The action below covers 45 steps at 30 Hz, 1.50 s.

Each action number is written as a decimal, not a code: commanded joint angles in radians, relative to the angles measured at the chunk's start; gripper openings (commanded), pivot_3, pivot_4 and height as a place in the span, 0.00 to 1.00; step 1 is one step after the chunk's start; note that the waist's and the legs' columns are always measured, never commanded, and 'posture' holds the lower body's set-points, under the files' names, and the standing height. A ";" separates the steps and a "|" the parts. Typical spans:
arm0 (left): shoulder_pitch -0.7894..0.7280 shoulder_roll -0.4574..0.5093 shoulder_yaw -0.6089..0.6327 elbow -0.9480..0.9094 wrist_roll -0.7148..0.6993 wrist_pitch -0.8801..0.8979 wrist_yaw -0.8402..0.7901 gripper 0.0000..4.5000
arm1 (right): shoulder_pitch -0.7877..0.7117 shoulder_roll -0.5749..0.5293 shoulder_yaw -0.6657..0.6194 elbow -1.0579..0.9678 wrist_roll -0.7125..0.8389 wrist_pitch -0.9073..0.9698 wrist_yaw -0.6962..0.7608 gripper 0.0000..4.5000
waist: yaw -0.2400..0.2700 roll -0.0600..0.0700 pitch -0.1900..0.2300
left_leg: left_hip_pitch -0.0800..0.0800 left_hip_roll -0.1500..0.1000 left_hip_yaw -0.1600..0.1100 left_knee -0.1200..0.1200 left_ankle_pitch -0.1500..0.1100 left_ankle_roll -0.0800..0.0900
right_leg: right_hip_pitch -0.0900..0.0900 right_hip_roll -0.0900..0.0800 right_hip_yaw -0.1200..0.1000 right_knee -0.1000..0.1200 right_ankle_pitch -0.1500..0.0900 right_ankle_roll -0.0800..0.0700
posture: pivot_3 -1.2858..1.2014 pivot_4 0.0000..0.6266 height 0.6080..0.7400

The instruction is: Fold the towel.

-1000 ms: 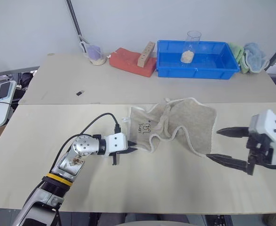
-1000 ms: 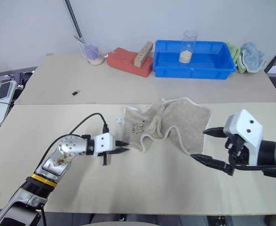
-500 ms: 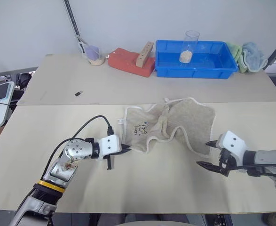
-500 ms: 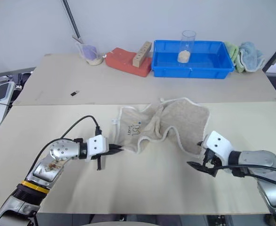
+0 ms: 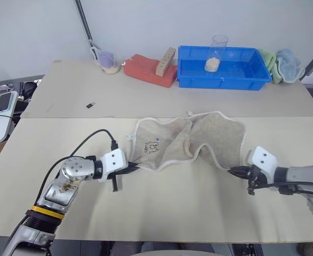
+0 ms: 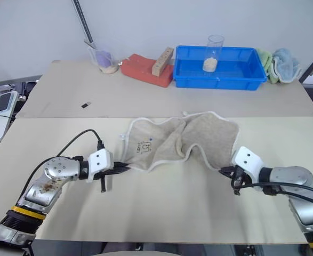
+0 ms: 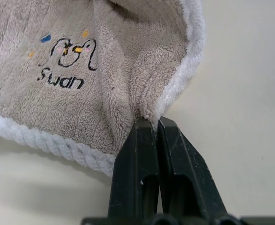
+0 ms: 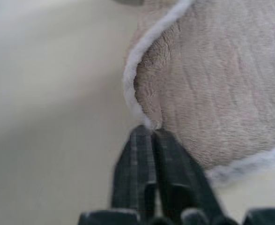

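The towel (image 5: 199, 140), beige-tan with white piped edging and a small dark swan print (image 7: 67, 61), lies crumpled across the middle of the near table. At its near left edge my left gripper (image 5: 130, 169) is shut on the towel's edging (image 7: 149, 115). My right gripper (image 5: 236, 170) is shut on the towel's near right corner, where the edging (image 8: 149, 119) is pinched between the black fingers (image 8: 137, 159). The cloth between the two grips is wavy, with folds near its middle.
On the far table stand a blue tray (image 5: 185, 72) with a clear cup (image 5: 216, 50), a red block (image 5: 145, 69) with a wooden piece, a small scoop cup (image 5: 108, 61), and green and light-blue cloths (image 5: 281, 61). A small dark item (image 5: 90, 105) lies at the left.
My right gripper came down to the table and shut on the towel's near right corner. My left gripper pulled its edge to the left, spreading the cloth wider.
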 commanded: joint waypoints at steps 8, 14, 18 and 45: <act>-0.315 0.017 0.178 0.126 -0.254 0.397 -0.033 0.00 | -0.268 -0.145 -0.173 0.073 0.168 0.124 0.130 0.01 | -0.002 0.000 0.001 | 0.000 0.000 0.000 0.001 0.000 0.000 | 0.000 0.000 -0.001 0.001 0.000 0.000 | 0.52 0.24 1.00; -0.783 -0.126 0.235 0.621 -0.161 0.264 0.163 0.00 | -0.920 -0.024 0.028 0.599 -0.069 -0.110 0.034 0.01 | -0.025 -0.004 0.004 | -0.002 -0.001 0.000 0.002 0.001 -0.001 | -0.003 0.000 -0.002 0.001 0.000 0.000 | 0.52 0.24 1.00; -1.019 -0.090 0.265 0.840 -0.146 0.146 0.123 0.00 | -1.225 -0.031 0.064 0.862 -0.133 -0.250 0.089 0.01 | -0.033 -0.003 0.004 | -0.010 0.000 0.002 0.001 0.002 0.000 | -0.009 0.000 -0.003 0.005 0.000 0.000 | 0.52 0.24 1.00; 0.041 0.375 0.164 0.100 -0.110 0.122 -0.403 0.00 | 0.363 -0.146 -0.431 -0.183 0.158 0.041 0.478 0.01 | -0.001 0.003 0.003 | -0.003 0.000 0.000 0.001 0.002 0.003 | -0.001 -0.001 -0.002 0.003 -0.001 0.000 | 0.52 0.24 1.00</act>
